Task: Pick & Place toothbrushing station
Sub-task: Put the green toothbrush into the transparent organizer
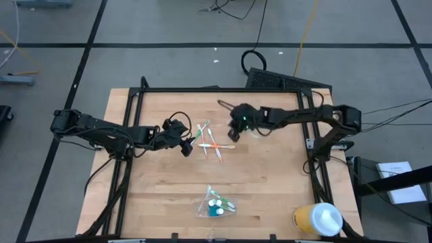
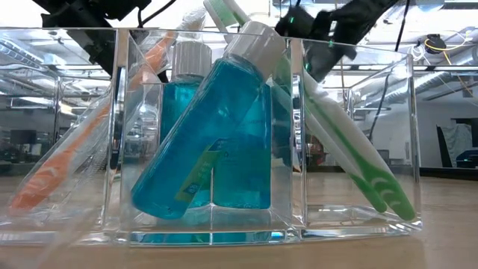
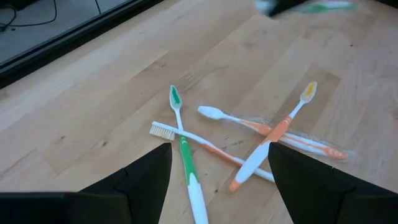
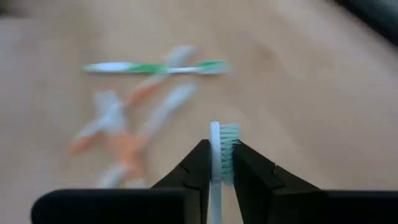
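The right pincer (image 1: 235,129), over the middle of the surface (image 1: 270,182) toward its far edge, is closed on a toothbrush (image 4: 216,163) just below the bristles. The station (image 1: 216,203), a clear holder already carrying brushes and blue bottles, sits near the middle of the near edge, well apart from that pincer and toward the near side of it; neither arm looks clearly nearer, and its long axis cannot be told. The left pincer (image 1: 186,144) hangs open just beside the loose brushes (image 1: 210,142), its arm stretched low from the left edge.
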You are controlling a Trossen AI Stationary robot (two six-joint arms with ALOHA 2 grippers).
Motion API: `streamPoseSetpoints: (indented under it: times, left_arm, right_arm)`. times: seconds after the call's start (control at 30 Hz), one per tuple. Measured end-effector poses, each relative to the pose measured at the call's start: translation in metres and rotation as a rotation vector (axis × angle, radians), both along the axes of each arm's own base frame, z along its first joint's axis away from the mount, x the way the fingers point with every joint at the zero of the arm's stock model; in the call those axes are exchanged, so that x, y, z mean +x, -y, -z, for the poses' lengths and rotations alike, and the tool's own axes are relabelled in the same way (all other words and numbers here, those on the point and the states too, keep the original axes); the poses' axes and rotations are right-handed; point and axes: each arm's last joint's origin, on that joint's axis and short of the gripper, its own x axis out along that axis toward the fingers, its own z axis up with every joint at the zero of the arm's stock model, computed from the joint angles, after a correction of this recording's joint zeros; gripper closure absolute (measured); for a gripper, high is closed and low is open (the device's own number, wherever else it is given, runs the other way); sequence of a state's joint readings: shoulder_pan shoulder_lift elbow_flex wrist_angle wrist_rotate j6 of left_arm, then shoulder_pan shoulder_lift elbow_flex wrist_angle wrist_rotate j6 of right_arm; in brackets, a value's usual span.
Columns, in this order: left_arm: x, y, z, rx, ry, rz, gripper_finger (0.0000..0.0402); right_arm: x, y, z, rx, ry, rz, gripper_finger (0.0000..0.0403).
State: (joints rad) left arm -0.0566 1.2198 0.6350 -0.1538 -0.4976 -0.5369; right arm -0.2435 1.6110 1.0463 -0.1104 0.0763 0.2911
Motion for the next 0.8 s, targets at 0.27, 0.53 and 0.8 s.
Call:
streamPoseSetpoints:
  times: [0.27,0.53,0.8]
  left_arm:
    - [0.0,0.0,0.0,0.0,0.001,0.0,0.0126]
    - [0.0,0.0,0.0,-0.001,-0.001,0.0,0.0126]
    - [0.0,0.0,0.0,-0.006,0.004,-0.005,0.0126]
  right_arm:
    - [0.009,-0.065,-0.021,-0.006,0.173,-0.212,0.0358]
    - [0.013,-0.127,-0.032,-0.001,0.315,-0.398,0.0358]
    - [0.01,-0.179,-0.054,0.009,0.562,-0.605,0.0358]
